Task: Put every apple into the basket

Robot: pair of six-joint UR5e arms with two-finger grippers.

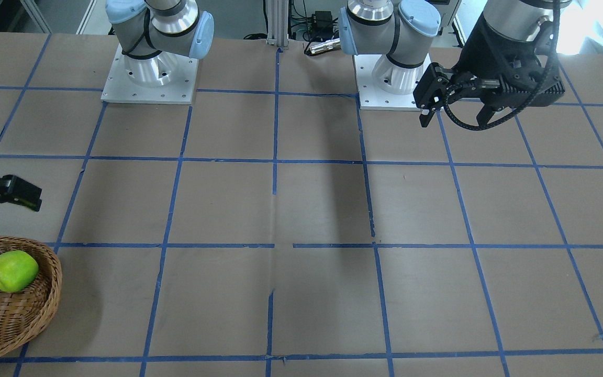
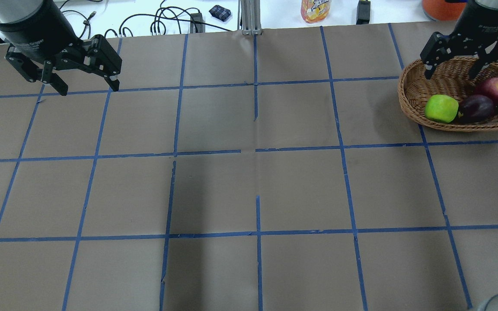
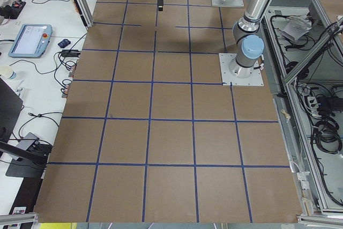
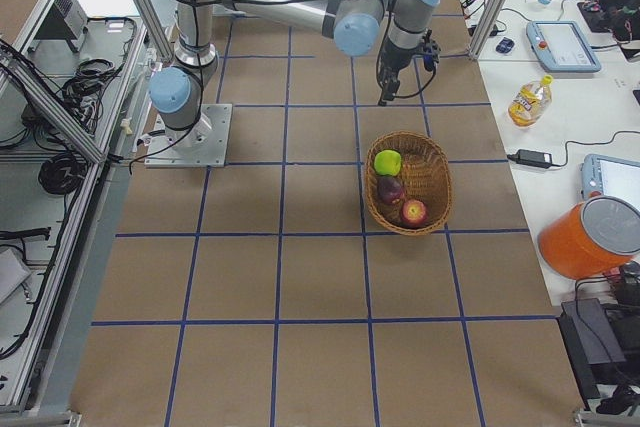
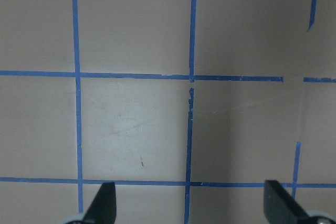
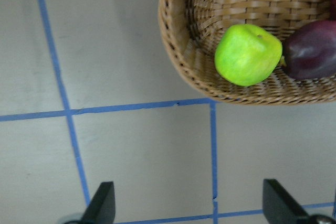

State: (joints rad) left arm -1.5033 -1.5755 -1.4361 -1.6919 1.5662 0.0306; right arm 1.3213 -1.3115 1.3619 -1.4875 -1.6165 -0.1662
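Observation:
The wicker basket [image 2: 409, 101] stands at the table's far right. Two apples, yellow-green and red, and a dark purple eggplant lie in it. My right gripper [image 2: 451, 69] hangs open and empty just short of the basket. In the right wrist view the green apple [image 6: 248, 54] and the eggplant sit in the basket [image 6: 178, 51], beyond my open right gripper [image 6: 190, 205]. My left gripper [image 2: 89, 88] is open and empty over the far left of the table, with bare table below it in its wrist view [image 5: 191, 205].
The brown table [image 2: 253, 190] carries a grid of blue tape. Beyond its far edge are cables, a drink bottle [image 2: 316, 9] and an orange container [image 4: 590, 237]. Both arm bases [image 1: 149, 78] [image 1: 393, 78] are bolted at the robot's side.

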